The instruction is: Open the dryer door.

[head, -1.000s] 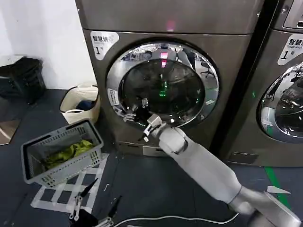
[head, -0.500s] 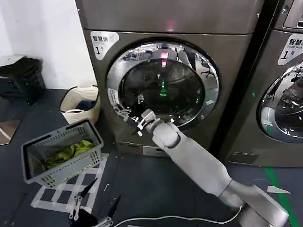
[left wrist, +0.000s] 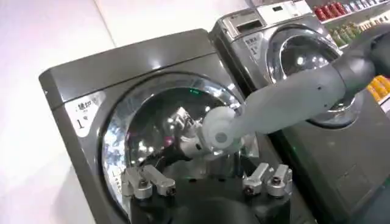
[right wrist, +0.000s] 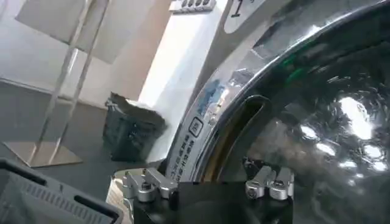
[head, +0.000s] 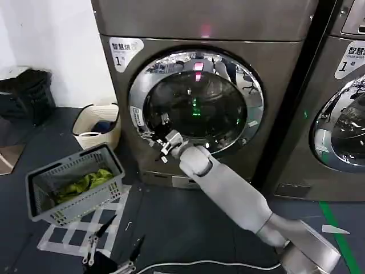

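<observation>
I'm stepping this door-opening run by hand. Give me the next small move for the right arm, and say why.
Probably ease the right gripper slightly further in, until its jaws sit in the handle recess, then close. The dryer door looks shut, flush with the machine front, and the right wrist view shows the open jaws just short of that recess on the chrome rim. The left gripper waits low, near the floor.

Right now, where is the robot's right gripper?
In the head view, the right gripper is at the lower left of the dryer door, against its chrome rim, above and right of the grey basket.
</observation>
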